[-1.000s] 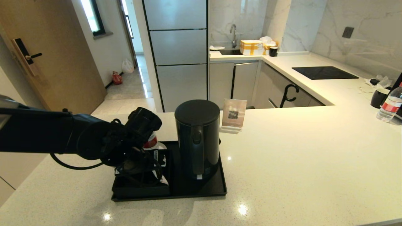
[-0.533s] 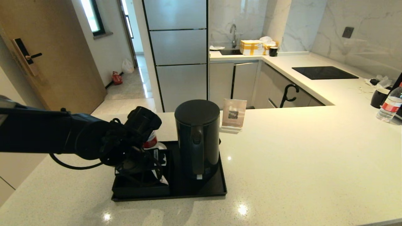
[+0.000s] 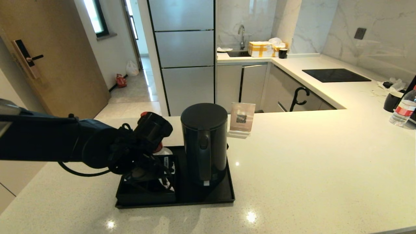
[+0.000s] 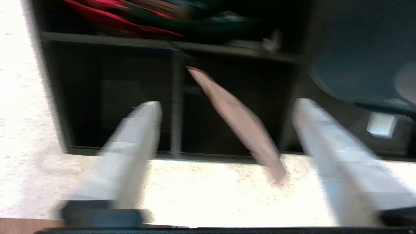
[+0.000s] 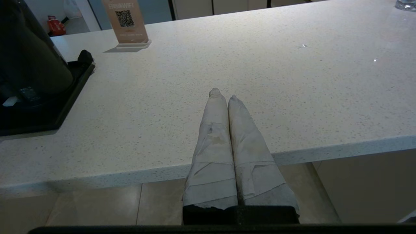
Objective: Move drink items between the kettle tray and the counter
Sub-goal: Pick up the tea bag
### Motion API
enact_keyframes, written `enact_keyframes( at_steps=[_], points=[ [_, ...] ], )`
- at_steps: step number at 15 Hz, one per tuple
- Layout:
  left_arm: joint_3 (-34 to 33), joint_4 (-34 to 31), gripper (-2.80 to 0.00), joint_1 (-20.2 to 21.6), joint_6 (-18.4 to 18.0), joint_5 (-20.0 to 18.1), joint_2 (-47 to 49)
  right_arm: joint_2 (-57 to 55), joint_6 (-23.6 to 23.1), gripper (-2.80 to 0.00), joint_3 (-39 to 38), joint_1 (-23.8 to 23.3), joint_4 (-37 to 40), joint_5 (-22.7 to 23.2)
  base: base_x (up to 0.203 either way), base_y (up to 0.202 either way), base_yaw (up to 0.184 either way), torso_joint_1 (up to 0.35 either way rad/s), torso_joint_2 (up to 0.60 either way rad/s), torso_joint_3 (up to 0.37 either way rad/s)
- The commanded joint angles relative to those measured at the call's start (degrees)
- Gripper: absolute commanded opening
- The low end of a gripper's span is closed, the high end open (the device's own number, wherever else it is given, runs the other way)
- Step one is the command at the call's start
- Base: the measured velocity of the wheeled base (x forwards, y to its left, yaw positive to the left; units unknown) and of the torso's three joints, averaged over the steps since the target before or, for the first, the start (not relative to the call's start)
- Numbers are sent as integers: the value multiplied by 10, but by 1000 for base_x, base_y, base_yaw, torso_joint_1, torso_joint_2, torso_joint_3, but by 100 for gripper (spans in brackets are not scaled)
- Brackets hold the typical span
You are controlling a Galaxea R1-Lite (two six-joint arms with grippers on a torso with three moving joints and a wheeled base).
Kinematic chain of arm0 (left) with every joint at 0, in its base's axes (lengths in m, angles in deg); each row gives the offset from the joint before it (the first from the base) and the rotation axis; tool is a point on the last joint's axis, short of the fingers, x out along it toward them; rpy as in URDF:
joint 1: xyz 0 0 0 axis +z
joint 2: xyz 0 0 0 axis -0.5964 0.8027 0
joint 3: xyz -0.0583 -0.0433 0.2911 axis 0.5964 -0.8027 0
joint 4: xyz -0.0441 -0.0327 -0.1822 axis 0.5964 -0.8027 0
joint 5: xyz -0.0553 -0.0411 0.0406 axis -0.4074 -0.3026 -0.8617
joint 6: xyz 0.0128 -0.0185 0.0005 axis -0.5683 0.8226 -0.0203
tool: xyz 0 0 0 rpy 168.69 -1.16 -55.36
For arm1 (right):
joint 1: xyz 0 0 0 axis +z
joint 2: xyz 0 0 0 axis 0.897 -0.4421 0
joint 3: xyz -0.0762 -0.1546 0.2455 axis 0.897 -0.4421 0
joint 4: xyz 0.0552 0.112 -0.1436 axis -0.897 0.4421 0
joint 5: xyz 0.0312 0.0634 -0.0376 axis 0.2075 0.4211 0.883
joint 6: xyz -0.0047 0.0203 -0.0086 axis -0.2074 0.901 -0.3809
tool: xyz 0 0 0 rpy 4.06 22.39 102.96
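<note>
Counter, left gripper wide open over tea sachet

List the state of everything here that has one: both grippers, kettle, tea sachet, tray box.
left gripper: open, fingers either side of the sachet, over the compartment box
right gripper: shut, empty, parked near the counter edge
kettle: upright on the tray, lid closed
tea sachet: tilted in the compartment box, ungripped

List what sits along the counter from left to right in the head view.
Left arm's gripper over the compartment box → kettle on the black tray → QR-code sign → black mug → water bottle.
</note>
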Motion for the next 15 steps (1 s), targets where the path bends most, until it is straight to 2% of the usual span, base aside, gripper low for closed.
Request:
enact_keyframes(
  at_steps=[1,8,15],
  points=[
    [4,0,-280,-5,3,3,8,0,0,-280,0,0,0,0,0,0,0,0,0,0],
    [6,0,-280,-7,4,4,8,0,0,-280,0,0,0,0,0,0,0,0,0,0],
    [9,-4,-280,8,-2,3,-37,0,0,-280,0,0,0,0,0,0,0,0,0,0]
  ],
)
